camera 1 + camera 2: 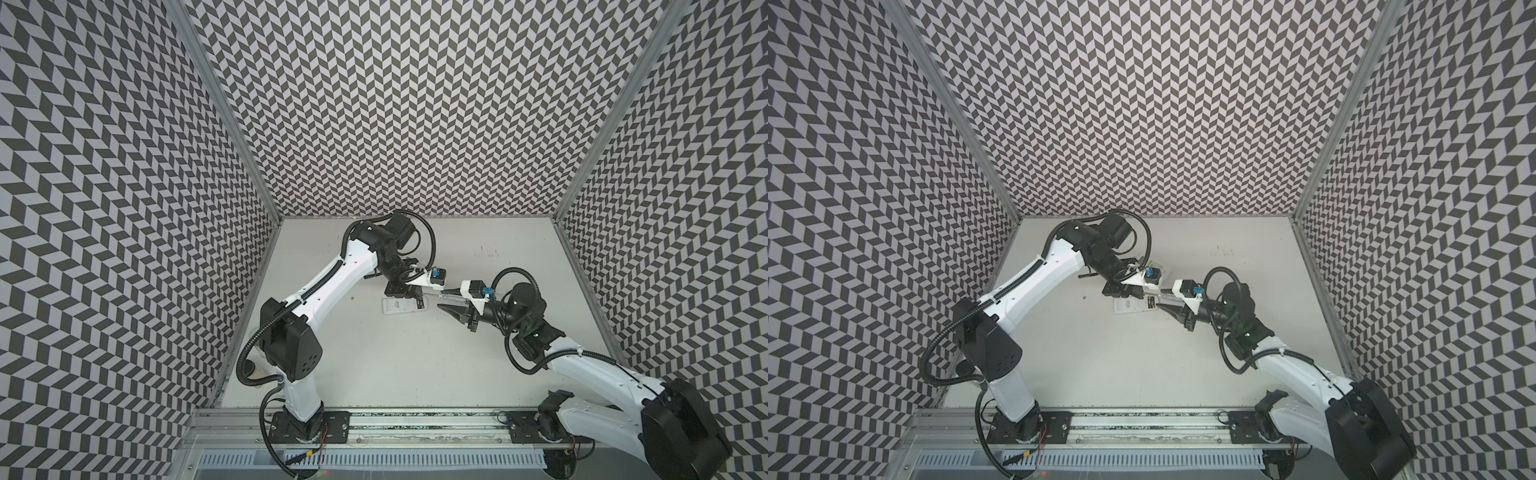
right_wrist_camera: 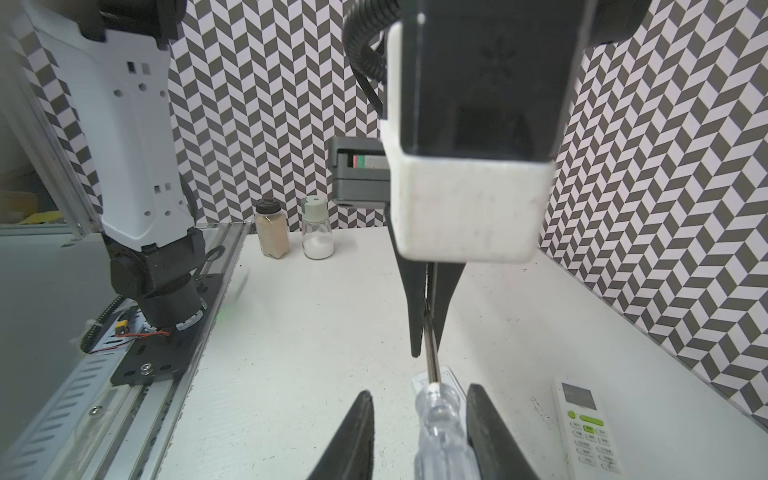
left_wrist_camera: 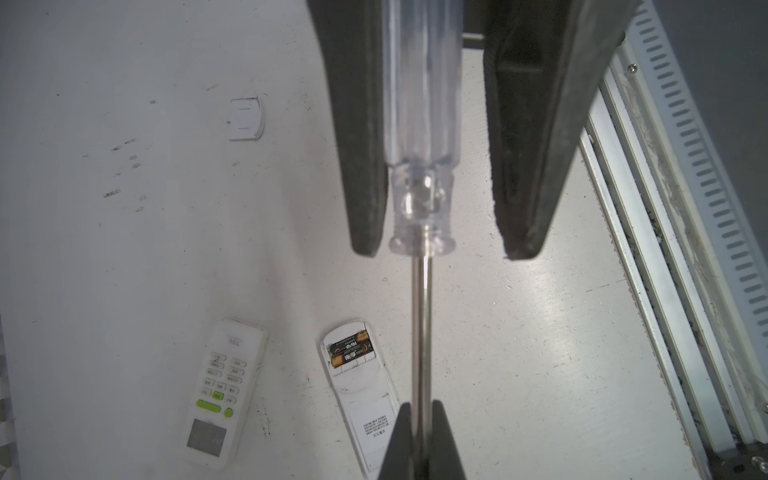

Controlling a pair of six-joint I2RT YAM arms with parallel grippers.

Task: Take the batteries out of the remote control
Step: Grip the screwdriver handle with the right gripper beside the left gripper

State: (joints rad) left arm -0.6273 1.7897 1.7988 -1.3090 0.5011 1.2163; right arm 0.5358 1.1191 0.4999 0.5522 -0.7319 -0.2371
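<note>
At the bench's [image 3: 519,332] middle, the batteries [image 3: 349,350] lie crosswise in the open remote [image 3: 361,399], below the screwdriver [image 3: 422,299] that the left gripper [image 3: 422,405] clenches by its shaft, the right gripper [image 3: 444,251] slack round the handle.

**Items apart from the task**

A clear-handled screwdriver [image 3: 422,195] with a metal shaft is raised above the white tabletop [image 3: 124,257]. A small flat white cover [image 3: 246,118] lies alone on the tabletop. A tan-powder jar [image 2: 272,230] and a white-powder jar [image 2: 318,228] stand upright, just beside each other, before the chevron wall [image 2: 266,104].
</note>
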